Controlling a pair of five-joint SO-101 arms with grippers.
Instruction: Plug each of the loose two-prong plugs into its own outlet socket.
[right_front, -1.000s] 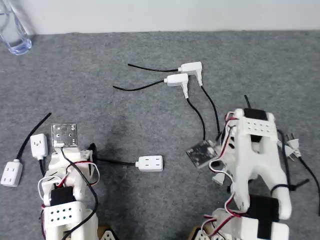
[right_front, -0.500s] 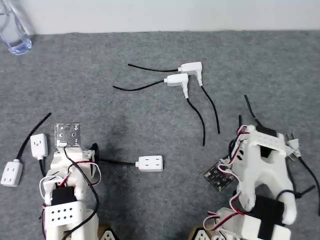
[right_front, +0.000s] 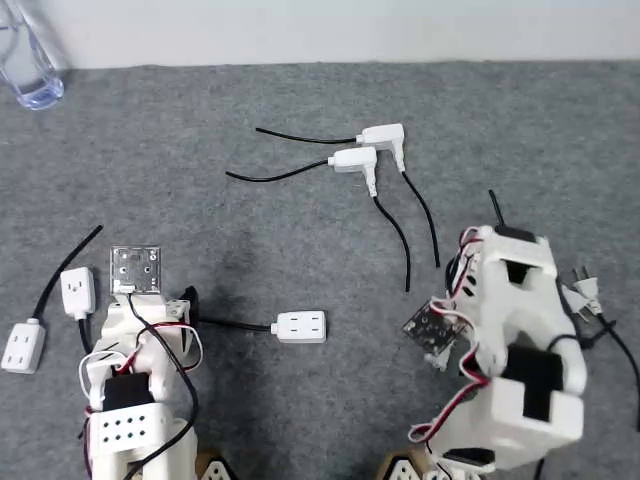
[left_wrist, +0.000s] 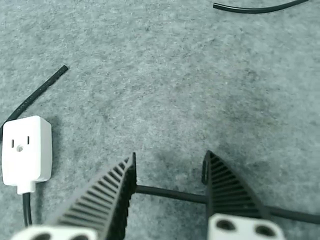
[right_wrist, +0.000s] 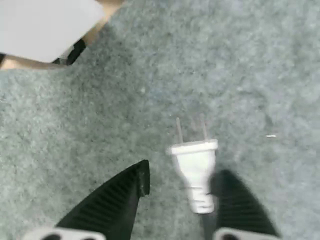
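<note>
R gripper (right_wrist: 182, 176) fingers open, straddling loose 2-prong plug (right_wrist: 194, 162), which lies flat on carpet (right_wrist: 250, 75); finger-to-plug contact unclear. L gripper (left_wrist: 169, 164) fingers open above black cord (left_wrist: 170, 194), with a free outlet socket (left_wrist: 26, 149) nearby, apart.

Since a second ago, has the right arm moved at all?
Yes. The right arm has drawn its wrist board back toward the near edge, away from the two black cord ends it overlapped.
</note>
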